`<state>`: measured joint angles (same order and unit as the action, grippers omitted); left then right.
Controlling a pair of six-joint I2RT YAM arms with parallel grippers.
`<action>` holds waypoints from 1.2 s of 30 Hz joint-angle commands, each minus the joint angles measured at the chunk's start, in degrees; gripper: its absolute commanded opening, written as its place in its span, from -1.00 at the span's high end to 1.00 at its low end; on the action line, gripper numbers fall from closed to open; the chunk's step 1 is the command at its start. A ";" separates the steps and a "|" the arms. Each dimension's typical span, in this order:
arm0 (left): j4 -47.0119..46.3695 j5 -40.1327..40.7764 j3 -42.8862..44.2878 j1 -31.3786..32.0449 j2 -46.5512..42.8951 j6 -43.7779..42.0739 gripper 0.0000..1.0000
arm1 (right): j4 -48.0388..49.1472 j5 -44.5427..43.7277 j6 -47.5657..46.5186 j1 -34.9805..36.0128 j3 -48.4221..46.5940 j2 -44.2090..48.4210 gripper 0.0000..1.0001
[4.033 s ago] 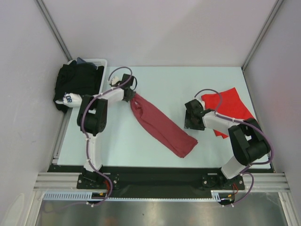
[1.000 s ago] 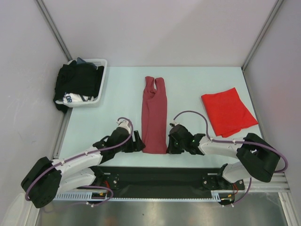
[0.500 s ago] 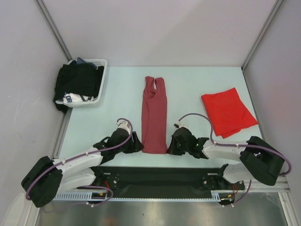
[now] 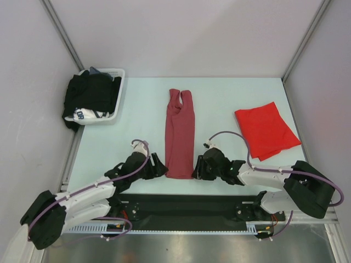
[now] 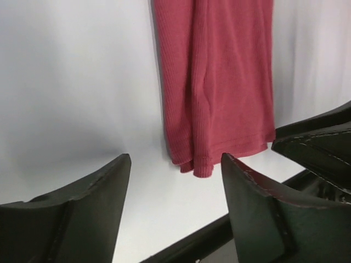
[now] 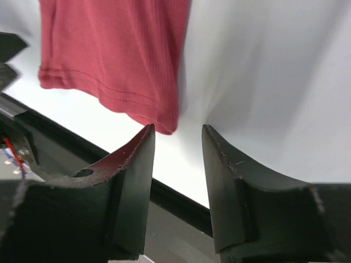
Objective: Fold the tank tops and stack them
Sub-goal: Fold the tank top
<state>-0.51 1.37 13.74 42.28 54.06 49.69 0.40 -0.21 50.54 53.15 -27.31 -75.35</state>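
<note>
The maroon tank top (image 4: 180,134) lies folded into a long narrow strip down the middle of the table, straps at the far end, hem near the front edge. Its hem shows in the left wrist view (image 5: 219,98) and the right wrist view (image 6: 115,55). My left gripper (image 4: 160,166) sits just left of the hem, open and empty (image 5: 175,164). On the other side, my right gripper (image 4: 196,169) stands open just right of the hem corner, with nothing between its fingers (image 6: 178,134). The bright red tank top (image 4: 267,130) lies folded at the right.
A white basket (image 4: 118,74) holding black garments (image 4: 90,96) and a white lettered cloth sits at the back left. The table's dark front rail (image 4: 181,205) runs just in front of both grippers. Grey walls close in the sides and back.
The right gripper has opened, let go of the maroon top's hem corner and drawn back slightly. The left gripper has shifted a little beside the hem. Four seconds ago the top hung diagonally from the left gripper.
</note>
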 commanded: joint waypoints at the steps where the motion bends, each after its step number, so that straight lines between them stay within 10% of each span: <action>1: 3.38 1.79 -0.20 0.34 -5.45 0.76 -0.47 | -11.64 -4.10 -3.78 -0.15 -2.29 0.99 0.09; 36: 11.24 4.44 2.79 -1.06 -9.59 -2.14 -0.25 | -23.08 -13.77 -9.94 8.64 -25.42 -14.21 0.06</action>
<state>11.33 5.41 14.61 41.65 44.36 48.97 -22.48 -12.60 41.34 61.30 -50.11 -88.33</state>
